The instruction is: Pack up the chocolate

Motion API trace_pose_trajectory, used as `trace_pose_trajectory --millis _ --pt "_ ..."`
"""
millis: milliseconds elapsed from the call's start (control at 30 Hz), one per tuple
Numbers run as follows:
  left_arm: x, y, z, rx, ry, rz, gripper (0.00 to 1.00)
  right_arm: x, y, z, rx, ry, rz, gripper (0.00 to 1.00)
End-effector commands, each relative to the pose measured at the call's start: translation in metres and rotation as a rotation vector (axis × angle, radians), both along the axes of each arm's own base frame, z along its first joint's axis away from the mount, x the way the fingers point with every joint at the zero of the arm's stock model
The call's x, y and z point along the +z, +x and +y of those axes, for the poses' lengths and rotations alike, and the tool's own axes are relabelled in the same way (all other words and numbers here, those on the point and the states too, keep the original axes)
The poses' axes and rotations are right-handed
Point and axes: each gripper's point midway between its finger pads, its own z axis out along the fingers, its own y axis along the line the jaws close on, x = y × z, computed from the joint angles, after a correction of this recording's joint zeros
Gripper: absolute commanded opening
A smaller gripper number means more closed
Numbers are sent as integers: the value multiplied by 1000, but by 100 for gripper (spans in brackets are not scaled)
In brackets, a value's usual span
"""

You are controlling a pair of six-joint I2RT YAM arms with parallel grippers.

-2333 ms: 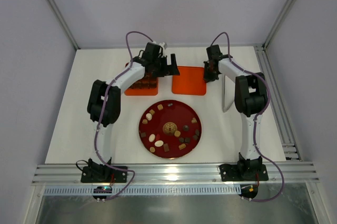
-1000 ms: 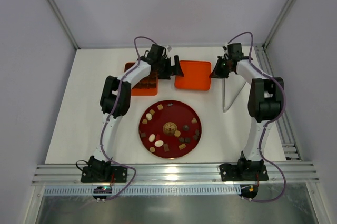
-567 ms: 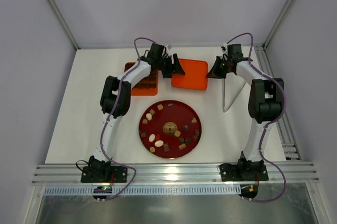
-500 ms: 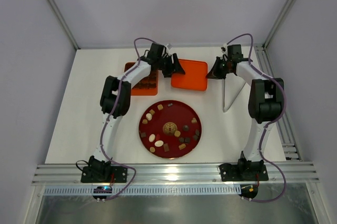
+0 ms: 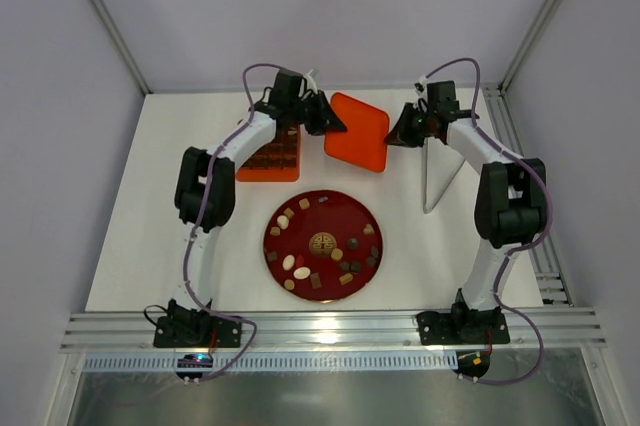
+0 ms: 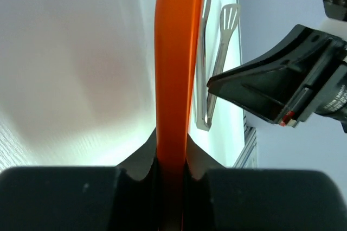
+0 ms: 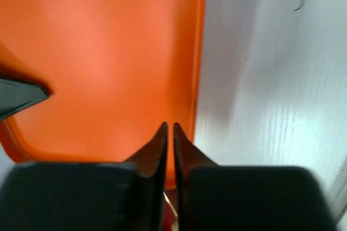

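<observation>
the left end effector (image 6: pixel 172 143) is pinching the left rim of the orange lid (image 6: pixel 176 36), which runs edge-on between its fingers and is raised off the counter (image 5: pixel 170 226) on that side, turned cornerwise in the top view. the grip sits at the rim, probably because that is the only thin part the fingers can close on. the right end effector (image 7: pixel 168 129) has its fingers pressed together with nothing between them, the tips at the lid's opposite edge. it looks placed there to steady or nudge the lid, though i cannot tell whether it touches.

just left of the lid lies the orange box (image 5: pixel 262 172), open, with what look like dark pieces in it. most of the chocolate (image 5: pixel 301 272) is scattered on the red plate (image 5: pixel 330 216), nearer the arm bases and well apart from both end effectors. the tongs (image 5: pixel 436 171) lie unused at the right. the lid seems to be handled early, since the plate is far from empty.
</observation>
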Motion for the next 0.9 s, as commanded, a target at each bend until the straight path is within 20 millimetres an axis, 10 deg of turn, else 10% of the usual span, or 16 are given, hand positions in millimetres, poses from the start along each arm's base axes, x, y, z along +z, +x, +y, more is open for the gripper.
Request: trace_pose_trajectory --millis 0,167,400,633,867 --pt "51 -17 -5 -31 -69 -50 0 46 -5 16 30 -5 -121 23" --pt "60 -35 17 12 11 52 0 87 -23 0 -27 -163 -279 64" --pt "64 -67 58 52 17 267 0 162 -91 37 117 -500 -659 70" --pt "65 -111 75 81 -33 424 0 154 -176 115 459 -633 -875 69" --pt "61 -139 81 104 -87 509 0 140 -210 161 615 -798 -951 68"
